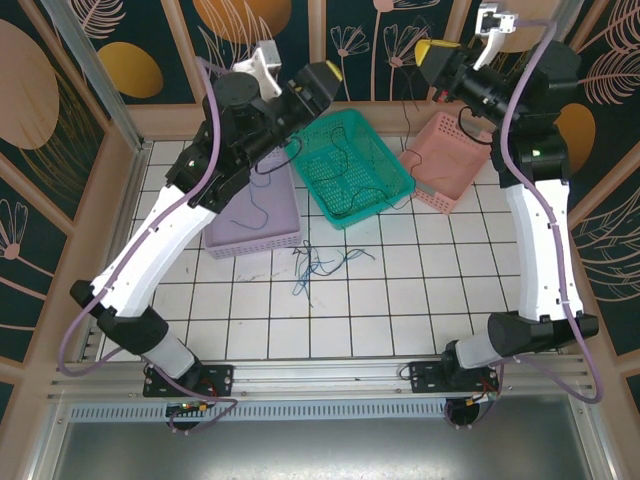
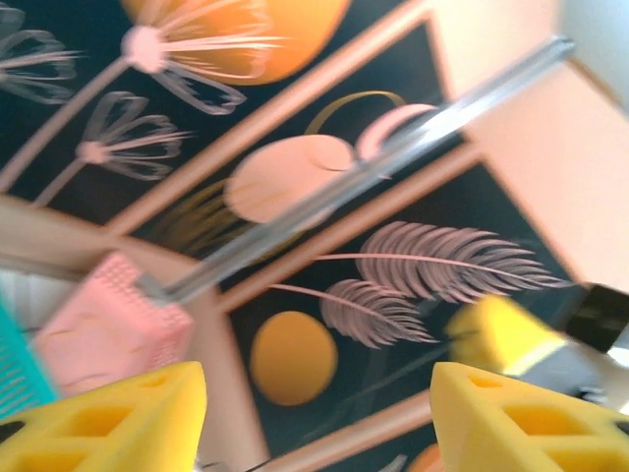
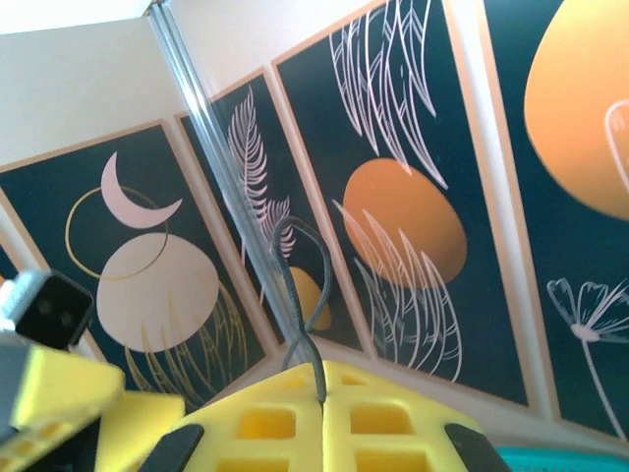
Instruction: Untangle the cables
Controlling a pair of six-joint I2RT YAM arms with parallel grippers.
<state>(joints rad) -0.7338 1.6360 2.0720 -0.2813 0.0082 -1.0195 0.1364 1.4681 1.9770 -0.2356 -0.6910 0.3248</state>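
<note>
From above, thin blue cable (image 1: 318,266) lies in loose squiggles near the middle of the white tiled tabletop (image 1: 420,300). A black cable (image 1: 350,180) curls inside the teal mesh basket (image 1: 392,172) at the far edge, between lavender (image 1: 250,232) and pink (image 1: 448,172) baskets. In the left wrist view, the left hand (image 2: 319,413) has its yellow foam fingers spread, with nothing between them. In the right wrist view, the right hand (image 3: 322,398) is closed, pinching a looped dark strand (image 3: 295,285).

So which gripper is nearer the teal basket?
Left. The left gripper hovers at the back-left corner of the teal basket; the right gripper, pinching a dark cable, is up beyond the pink basket.
</note>
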